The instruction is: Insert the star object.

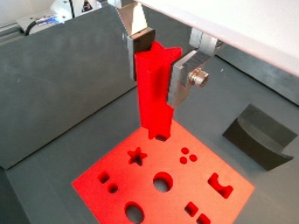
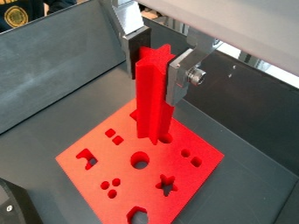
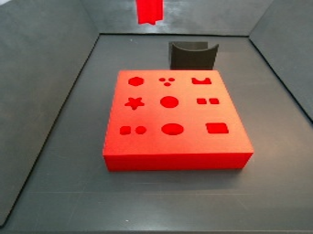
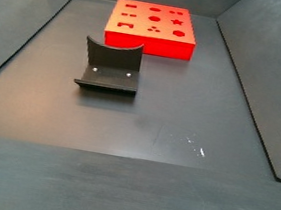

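Observation:
My gripper (image 1: 162, 59) is shut on the star object (image 1: 156, 87), a long bright red peg with a star-shaped cross-section. It holds the peg upright near its top end, as both wrist views show (image 2: 153, 96). The peg hangs well above the flat red block (image 3: 175, 151); only its lower end shows at the upper edge of a side view (image 3: 149, 9). The block's star-shaped hole (image 1: 136, 157) lies open beside several other shaped holes and also shows in a side view (image 3: 135, 103). The gripper itself is outside both side views.
A dark grey curved holder (image 3: 192, 53) stands on the floor just behind the block; it also shows in the other views (image 4: 110, 67) (image 1: 260, 136). Dark sloping walls (image 3: 55, 82) enclose the grey floor (image 4: 166, 132).

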You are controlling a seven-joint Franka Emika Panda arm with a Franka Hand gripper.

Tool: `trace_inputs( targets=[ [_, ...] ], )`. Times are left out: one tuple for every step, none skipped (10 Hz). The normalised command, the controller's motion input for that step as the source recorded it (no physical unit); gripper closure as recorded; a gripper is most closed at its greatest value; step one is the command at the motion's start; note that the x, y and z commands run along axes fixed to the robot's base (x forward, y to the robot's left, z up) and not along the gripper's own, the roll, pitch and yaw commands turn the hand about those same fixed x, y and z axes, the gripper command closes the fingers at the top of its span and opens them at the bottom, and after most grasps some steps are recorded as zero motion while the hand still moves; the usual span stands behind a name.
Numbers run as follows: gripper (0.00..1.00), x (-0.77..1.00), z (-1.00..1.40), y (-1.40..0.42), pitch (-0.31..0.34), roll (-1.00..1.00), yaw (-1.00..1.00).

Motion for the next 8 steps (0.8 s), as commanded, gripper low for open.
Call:
trace_inputs(
  targets=[
    [1.00, 0.13, -0.43, -0.09, -0.011, 0.04, -0.04],
    [1.00, 0.21, -0.92, -0.14, -0.080, 0.16, -0.07],
    [1.00, 0.13, -0.92, -0.18, -0.129, 0.11, -0.02],
    [1.00, 0.13, -0.93, -0.16, -0.154, 0.04, -0.02],
    [1.00, 0.05, -0.86, -0.01, -0.196, -0.03, -0.01],
    [1.00, 0.00, -0.75, 0.00, -0.234, -0.07, -0.01],
    [1.00, -0.07, -0.67, 0.00, -0.250, -0.11, -0.21],
    [1.00, -0.11, -0.61, 0.03, -0.174, -0.12, -0.79]
  ],
)
